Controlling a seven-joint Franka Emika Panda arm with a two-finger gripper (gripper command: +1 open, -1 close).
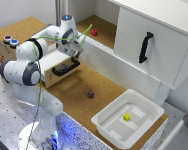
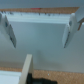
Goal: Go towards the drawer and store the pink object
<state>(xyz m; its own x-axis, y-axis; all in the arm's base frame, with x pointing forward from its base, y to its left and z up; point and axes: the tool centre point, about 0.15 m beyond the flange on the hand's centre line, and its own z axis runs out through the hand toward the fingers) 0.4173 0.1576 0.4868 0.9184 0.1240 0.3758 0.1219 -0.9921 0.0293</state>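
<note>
The pink object (image 1: 94, 32) is a tiny reddish block lying on the cork surface at the back, behind a white ledge. The drawer (image 1: 56, 61) is pulled out of the light wooden box, its black bar handle (image 1: 67, 68) facing the cork. My gripper (image 1: 75, 56) hangs just above the drawer's front and handle, well short of the pink object. In the wrist view my gripper (image 2: 39, 29) is open and empty, with both fingers (image 2: 8, 29) spread wide before a white wall. The drawer's corner (image 2: 27, 67) and handle (image 2: 39, 79) show below it. The pink object is just visible at the top edge of the wrist view.
Coloured round buttons (image 1: 10, 40) sit on top of the wooden box. A dark maroon piece (image 1: 90, 94) lies on the cork. A white tray (image 1: 106, 122) holds a yellow cube (image 1: 126, 117). A large white cabinet door with a vertical black handle (image 1: 145, 47) stands at the exterior view's right.
</note>
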